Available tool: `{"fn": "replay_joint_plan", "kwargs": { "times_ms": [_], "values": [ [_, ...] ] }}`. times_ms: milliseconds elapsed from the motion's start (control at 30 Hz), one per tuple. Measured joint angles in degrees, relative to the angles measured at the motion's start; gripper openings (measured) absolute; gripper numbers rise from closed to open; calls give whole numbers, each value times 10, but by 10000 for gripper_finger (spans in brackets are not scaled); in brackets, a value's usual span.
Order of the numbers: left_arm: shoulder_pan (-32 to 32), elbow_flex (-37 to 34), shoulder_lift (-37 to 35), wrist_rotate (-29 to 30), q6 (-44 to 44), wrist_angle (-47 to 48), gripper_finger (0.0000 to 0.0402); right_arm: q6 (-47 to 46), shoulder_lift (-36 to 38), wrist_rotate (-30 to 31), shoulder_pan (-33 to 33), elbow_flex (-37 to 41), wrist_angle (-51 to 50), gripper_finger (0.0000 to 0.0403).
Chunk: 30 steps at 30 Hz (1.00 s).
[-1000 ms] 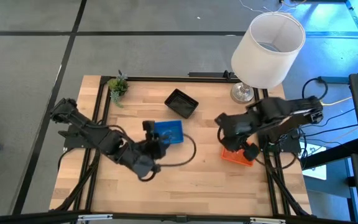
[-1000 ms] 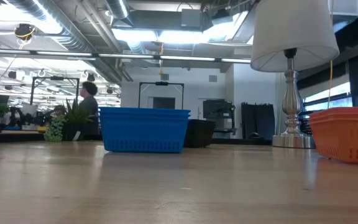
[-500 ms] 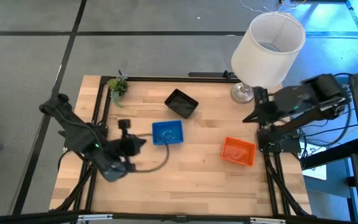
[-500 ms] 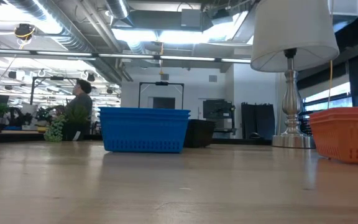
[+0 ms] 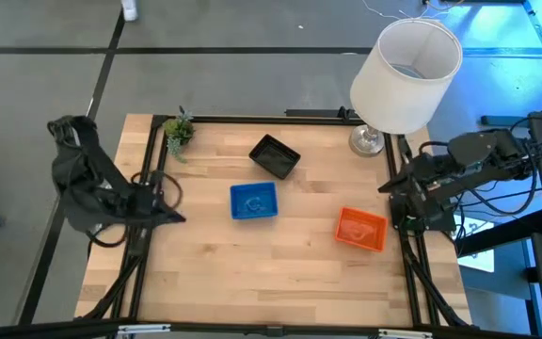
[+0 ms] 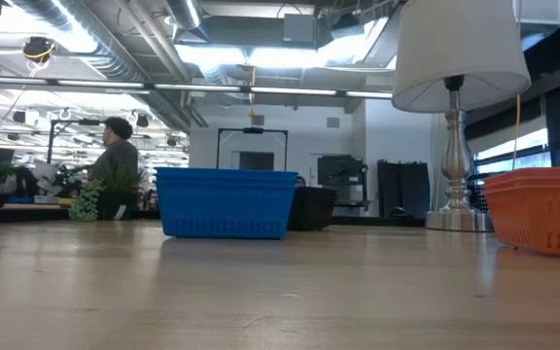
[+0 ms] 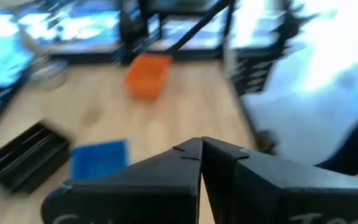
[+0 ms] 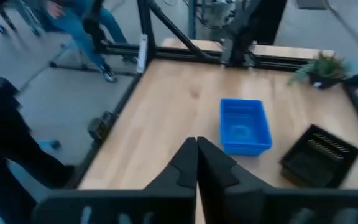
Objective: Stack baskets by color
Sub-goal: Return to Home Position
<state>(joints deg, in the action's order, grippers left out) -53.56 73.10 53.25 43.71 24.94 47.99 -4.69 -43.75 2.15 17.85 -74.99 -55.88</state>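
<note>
Left hand is hovering over the table's left edge, fingers pressed together, gripping nothing. Right hand is hanging by the right edge near the lamp base, fingers likewise closed and empty. Blue baskets are sitting nested mid-table, with the black basket just behind them. Orange baskets are sitting nested well apart, near the right edge. A person is standing in the room beyond.
</note>
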Motion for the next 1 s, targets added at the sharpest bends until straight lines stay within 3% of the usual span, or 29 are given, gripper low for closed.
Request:
{"fn": "replay_joint_plan", "kwargs": {
  "times_ms": [167,433,833,1000],
  "values": [
    [-4,-140,-106,-66,-106,-214,0,-39,61,-24,0,84,54,0],
    [37,-312,-231,-168,-192,-407,0,-58,164,-69,0,207,183,0],
    [135,-440,-388,-290,-234,-458,0,-91,313,-42,0,290,190,0],
    [159,-493,-445,-297,-240,-477,0,-101,383,-22,0,316,187,0]
  ]
}}
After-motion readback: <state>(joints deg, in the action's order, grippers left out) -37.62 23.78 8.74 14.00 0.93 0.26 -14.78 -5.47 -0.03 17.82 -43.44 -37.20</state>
